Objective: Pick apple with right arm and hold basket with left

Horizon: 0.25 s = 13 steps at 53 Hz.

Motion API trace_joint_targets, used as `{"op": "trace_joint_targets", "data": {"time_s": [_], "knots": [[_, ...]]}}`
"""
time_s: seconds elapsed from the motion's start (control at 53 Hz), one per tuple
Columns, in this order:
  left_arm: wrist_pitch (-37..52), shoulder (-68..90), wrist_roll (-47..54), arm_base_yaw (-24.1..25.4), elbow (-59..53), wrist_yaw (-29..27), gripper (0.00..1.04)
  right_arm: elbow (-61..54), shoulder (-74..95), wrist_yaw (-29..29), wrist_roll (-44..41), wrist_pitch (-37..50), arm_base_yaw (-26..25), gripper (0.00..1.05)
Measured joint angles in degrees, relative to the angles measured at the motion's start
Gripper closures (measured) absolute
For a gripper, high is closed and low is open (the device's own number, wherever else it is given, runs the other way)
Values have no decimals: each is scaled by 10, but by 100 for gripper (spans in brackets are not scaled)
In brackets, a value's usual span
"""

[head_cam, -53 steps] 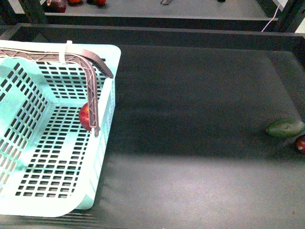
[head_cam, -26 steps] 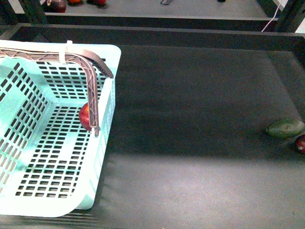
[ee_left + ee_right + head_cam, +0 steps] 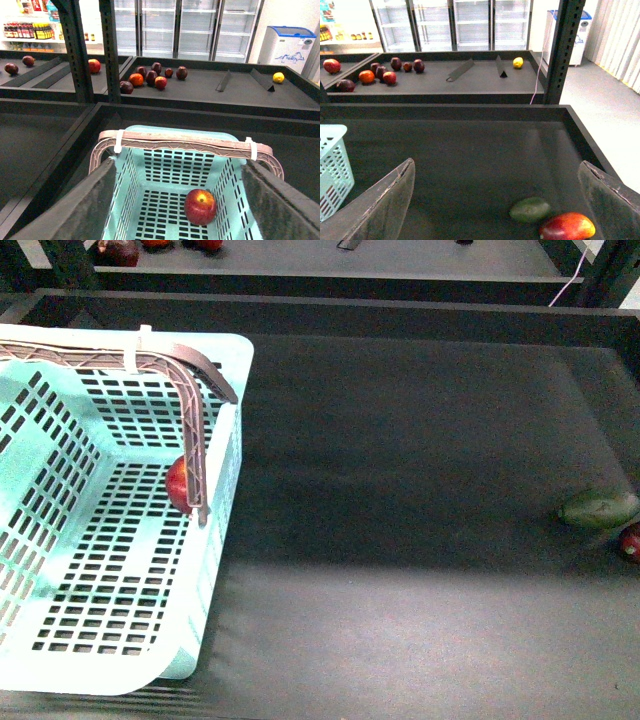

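Mostly bare dark shelf mat [image 3: 400, 540]; glass-door fridges [image 3: 185, 25] behind; basket [image 3: 60, 660] left.

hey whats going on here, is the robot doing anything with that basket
Nothing is being held right now. The apple already lies inside the basket, near the wall under the handle. Both arms hang back with jaws wide open: the left gripper looks down into the basket, the right gripper hovers over the dark shelf above a green fruit and a red-yellow fruit.
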Motion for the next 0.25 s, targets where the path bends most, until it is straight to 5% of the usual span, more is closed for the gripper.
{"op": "trace_joint_targets", "data": {"time_s": [0.113,0.245], "knots": [[0,0,0,0,0,0,7,0,0,0,0,0,0,9],[0,0,1,0,0,0,7,0,0,0,0,0,0,9]]}}
